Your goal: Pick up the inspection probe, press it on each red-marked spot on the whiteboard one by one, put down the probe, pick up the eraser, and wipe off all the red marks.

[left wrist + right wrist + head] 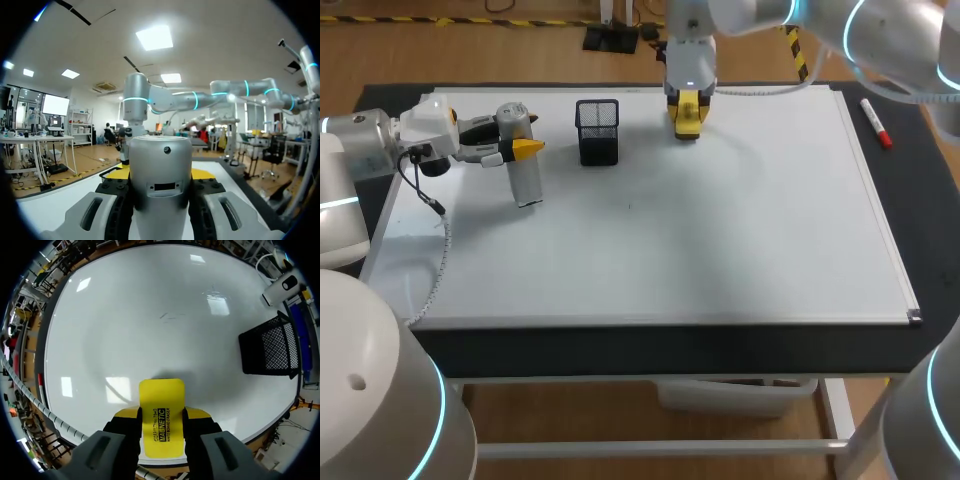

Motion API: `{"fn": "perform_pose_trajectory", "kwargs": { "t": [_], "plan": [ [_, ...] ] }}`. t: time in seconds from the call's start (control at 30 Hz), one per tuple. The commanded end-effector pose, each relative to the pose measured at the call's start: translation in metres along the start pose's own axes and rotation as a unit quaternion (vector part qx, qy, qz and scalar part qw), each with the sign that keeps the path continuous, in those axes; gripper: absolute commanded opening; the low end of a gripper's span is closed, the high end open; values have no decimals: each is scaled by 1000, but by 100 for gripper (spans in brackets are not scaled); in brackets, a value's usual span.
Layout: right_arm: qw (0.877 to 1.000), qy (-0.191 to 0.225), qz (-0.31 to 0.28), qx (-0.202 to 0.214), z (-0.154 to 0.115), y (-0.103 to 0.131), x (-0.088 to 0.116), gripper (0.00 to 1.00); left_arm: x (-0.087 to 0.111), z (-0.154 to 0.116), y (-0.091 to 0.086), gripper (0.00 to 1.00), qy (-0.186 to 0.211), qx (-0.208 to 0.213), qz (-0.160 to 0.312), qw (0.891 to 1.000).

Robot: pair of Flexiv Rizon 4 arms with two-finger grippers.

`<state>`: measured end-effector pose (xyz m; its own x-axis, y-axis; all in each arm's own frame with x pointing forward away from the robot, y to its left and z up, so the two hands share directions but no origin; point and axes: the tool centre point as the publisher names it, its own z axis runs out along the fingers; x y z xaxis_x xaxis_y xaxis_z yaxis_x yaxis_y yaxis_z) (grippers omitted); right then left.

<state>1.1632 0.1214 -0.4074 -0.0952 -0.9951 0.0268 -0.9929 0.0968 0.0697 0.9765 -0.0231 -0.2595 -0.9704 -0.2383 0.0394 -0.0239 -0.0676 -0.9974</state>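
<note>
My left gripper (523, 149) is shut on the silver inspection probe (526, 178), which is held upright with its lower end in the air above the whiteboard (720, 240) near the far left. In the left wrist view the probe (161, 185) fills the space between the fingers. My right gripper (688, 112) is shut on the yellow eraser (687, 122) at the board's far edge, middle. The right wrist view shows the eraser (161, 415) clamped between the fingers, close over the whiteboard (150, 315). I see no red marks on the board, only a faint grey smudge (170, 316).
A black mesh pen holder (598, 131) stands on the board between the two grippers, beside the eraser in the right wrist view (272, 350). A red marker (876, 123) lies on the dark table right of the board. A cable (438, 262) trails from my left arm.
</note>
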Motion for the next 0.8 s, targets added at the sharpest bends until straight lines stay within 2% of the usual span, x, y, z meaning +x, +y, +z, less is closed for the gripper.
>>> {"fn": "perform_pose_trajectory", "kwargs": {
  "t": [0.03, 0.8],
  "plan": [
    [1000, 3, -2, -4, 2, -5, -2, 0, 0, 0, -1, 0, 0, 1, 0, 1000],
    [1000, 9, -5, -24, 15, -3, -2, 0, 0, 0, -1, 0, 0, 1, 0, 1000]
  ]
}}
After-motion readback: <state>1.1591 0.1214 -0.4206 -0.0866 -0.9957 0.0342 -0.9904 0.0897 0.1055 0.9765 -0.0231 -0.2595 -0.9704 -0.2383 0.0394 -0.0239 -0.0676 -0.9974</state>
